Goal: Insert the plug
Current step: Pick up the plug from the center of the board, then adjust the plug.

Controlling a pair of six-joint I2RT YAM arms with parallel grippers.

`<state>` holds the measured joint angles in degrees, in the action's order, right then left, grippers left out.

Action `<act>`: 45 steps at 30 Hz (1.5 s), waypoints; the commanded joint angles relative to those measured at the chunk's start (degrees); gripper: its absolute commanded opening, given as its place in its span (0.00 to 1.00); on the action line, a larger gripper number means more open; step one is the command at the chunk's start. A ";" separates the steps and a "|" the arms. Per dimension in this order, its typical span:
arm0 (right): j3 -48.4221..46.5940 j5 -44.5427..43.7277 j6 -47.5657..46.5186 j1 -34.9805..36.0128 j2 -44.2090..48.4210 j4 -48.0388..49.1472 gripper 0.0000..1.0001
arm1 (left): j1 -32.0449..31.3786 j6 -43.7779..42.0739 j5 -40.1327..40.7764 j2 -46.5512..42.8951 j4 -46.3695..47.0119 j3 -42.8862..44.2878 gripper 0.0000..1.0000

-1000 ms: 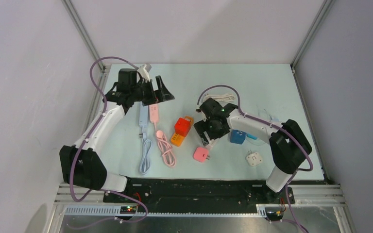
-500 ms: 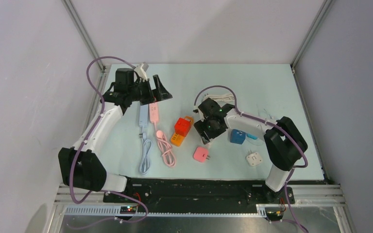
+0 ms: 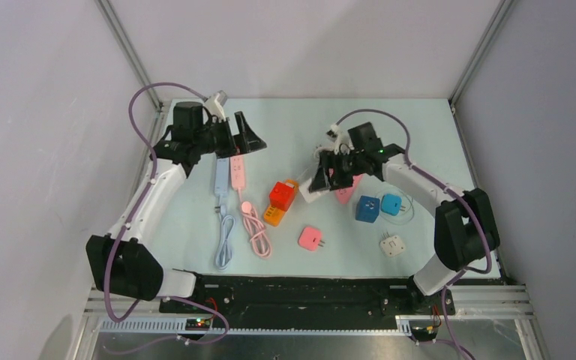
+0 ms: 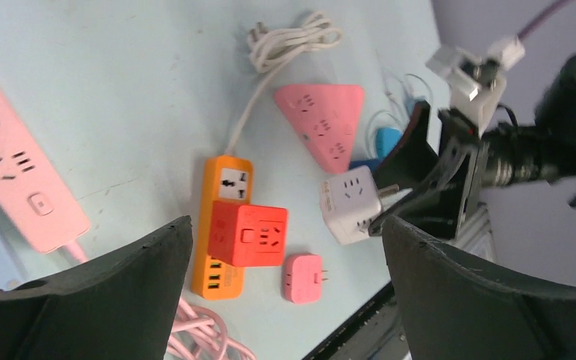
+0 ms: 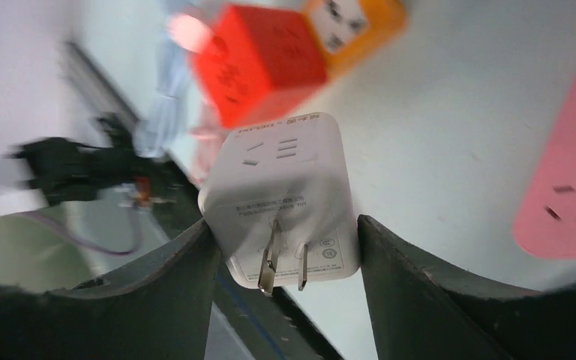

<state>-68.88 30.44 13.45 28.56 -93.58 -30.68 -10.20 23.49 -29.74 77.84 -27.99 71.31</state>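
Right arm [image 3: 420,187] has swung back from the table [image 3: 420,127] front, left gripper [image 3: 241,141] hangs spread wide and empty, right gripper [image 5: 281,247] clamps the white cube plug [image 5: 277,187], lifted just beside the pink triangular socket [image 4: 322,120].

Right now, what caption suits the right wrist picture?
Right gripper holds a white cube adapter, prongs toward the camera, with a red cube socket and pink power strip behind.

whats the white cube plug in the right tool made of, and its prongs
The white cube plug looks like hard plastic with a smooth satin finish: even faces, rounded edges, crisp grey print. Its prongs seem to be metal: thin flat blades with a dull silvery sheen.
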 commanded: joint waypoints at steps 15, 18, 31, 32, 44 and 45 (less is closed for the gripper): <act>-0.73 45.21 70.32 -0.13 -3.21 87.11 0.00 | -5.84 2.23 -35.91 1.72 0.74 9.29 1.00; -0.55 44.54 89.52 0.57 -7.49 104.63 0.00 | -6.00 1.96 -38.64 1.30 0.74 9.09 0.98; -0.38 43.97 94.96 1.13 -11.43 112.75 0.00 | -6.10 1.97 -40.94 -1.56 0.87 3.30 0.80; -0.42 44.46 94.63 1.19 -11.40 111.69 0.00 | -6.13 2.16 -40.91 -1.25 0.81 3.39 0.79; -0.43 44.51 83.22 2.41 -10.34 98.53 0.00 | -6.15 5.40 -39.70 1.08 0.77 3.91 0.70; -0.45 44.10 81.99 2.44 -9.90 95.28 0.00 | -6.15 5.42 -39.72 1.08 0.72 3.74 0.60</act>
<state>-68.23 75.79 102.04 30.61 -106.19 71.42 -16.14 27.97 -69.08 79.44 -27.66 74.65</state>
